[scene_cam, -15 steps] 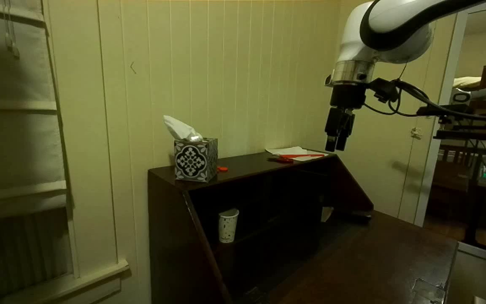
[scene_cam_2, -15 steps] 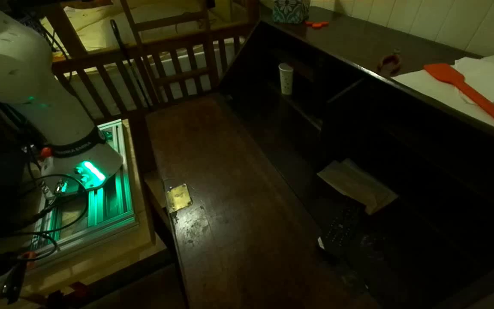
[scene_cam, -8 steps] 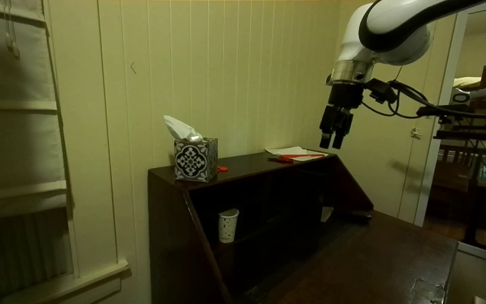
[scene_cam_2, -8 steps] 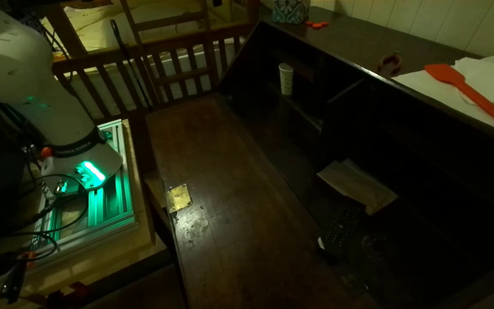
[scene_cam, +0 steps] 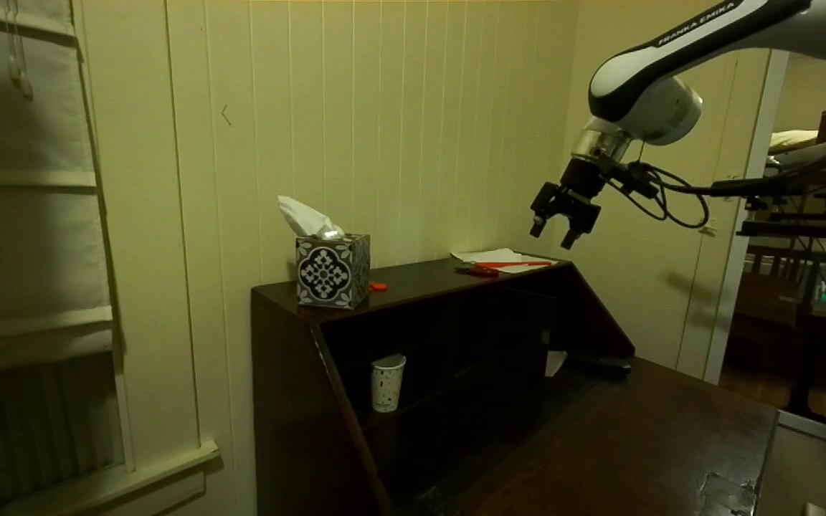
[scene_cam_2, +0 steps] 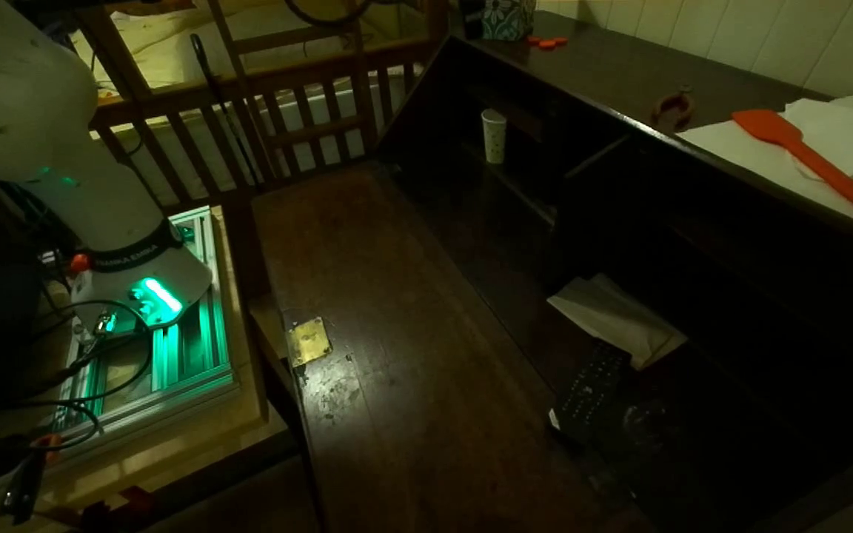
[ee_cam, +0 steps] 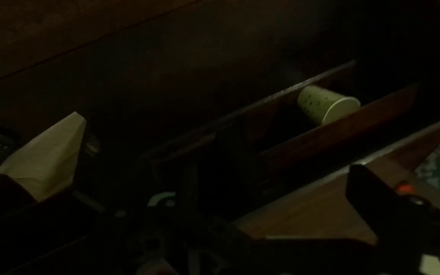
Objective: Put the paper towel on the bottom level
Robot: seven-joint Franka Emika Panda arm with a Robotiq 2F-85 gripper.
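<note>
White paper sheets, the paper towel (scene_cam: 500, 257), lie on the right end of the top board in an exterior view; the paper towel (scene_cam_2: 845, 137) is at the right edge in an exterior view, partly under a red spatula. The bottom level (scene_cam: 660, 430) is the broad dark-brown surface, also seen in an exterior view (scene_cam_2: 404, 370). My gripper (scene_cam: 553, 236) is tilted, open and empty in the air, above the top board's right end in the picture; its depth is unclear. In the wrist view my gripper (ee_cam: 271, 183) shows dark, spread fingers. The towel is not visible there.
A patterned tissue box (scene_cam: 332, 272) stands on the top board. A paper cup (scene_cam: 388, 383) stands on a shelf. A folded paper sheet (scene_cam_2: 615, 318) lies low inside the cabinet beside a dark keyboard (scene_cam_2: 593, 381). The red spatula (scene_cam_2: 819, 159) lies near the board's edge.
My gripper has tilted and turned, moving slightly left in an exterior view; its fingers show farther apart. The forearm has swung lower. The paper towel and other objects have not moved.
</note>
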